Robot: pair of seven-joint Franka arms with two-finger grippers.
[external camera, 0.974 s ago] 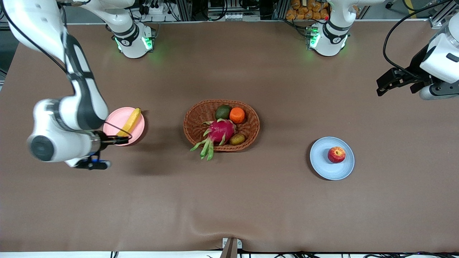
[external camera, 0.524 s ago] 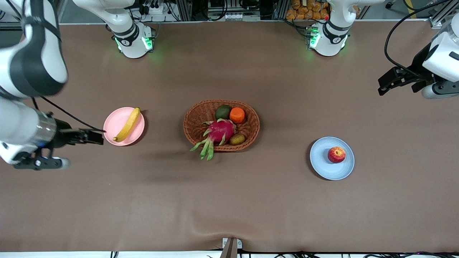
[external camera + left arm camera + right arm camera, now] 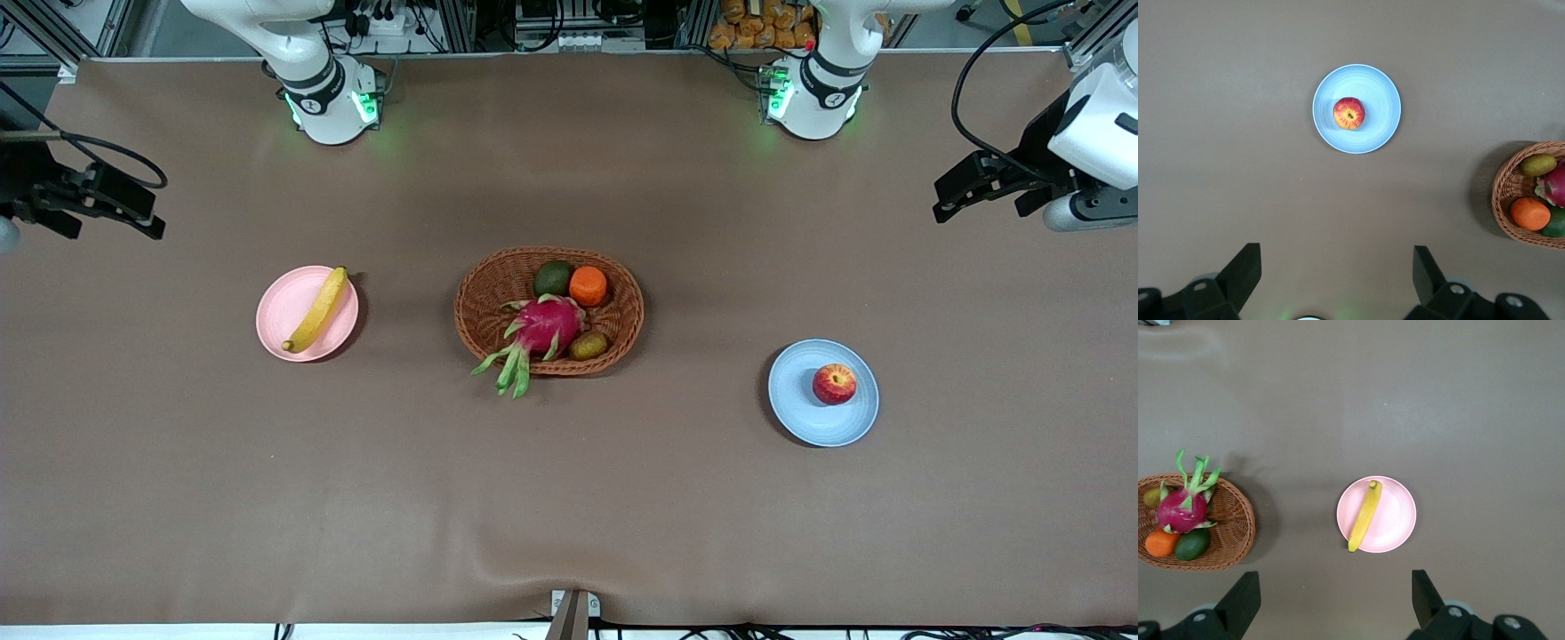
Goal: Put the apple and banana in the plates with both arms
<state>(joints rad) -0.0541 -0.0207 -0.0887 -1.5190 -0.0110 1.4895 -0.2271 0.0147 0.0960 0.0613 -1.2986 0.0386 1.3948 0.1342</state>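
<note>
Front view: the banana (image 3: 316,308) lies on the pink plate (image 3: 284,311) toward the right arm's edge of the bench (image 3: 569,498); the apple (image 3: 834,384) sits on the blue plate (image 3: 800,404) toward the left arm's edge. The left pincer (image 3: 1337,280) and right pincer (image 3: 1336,600) both hang spread wide, empty, over those edges.

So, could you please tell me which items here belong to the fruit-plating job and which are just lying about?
Job items:
apple on blue plate
banana on pink plate
left gripper, right gripper, both open

Lying about:
wicker basket
dragon fruit
orange
</note>
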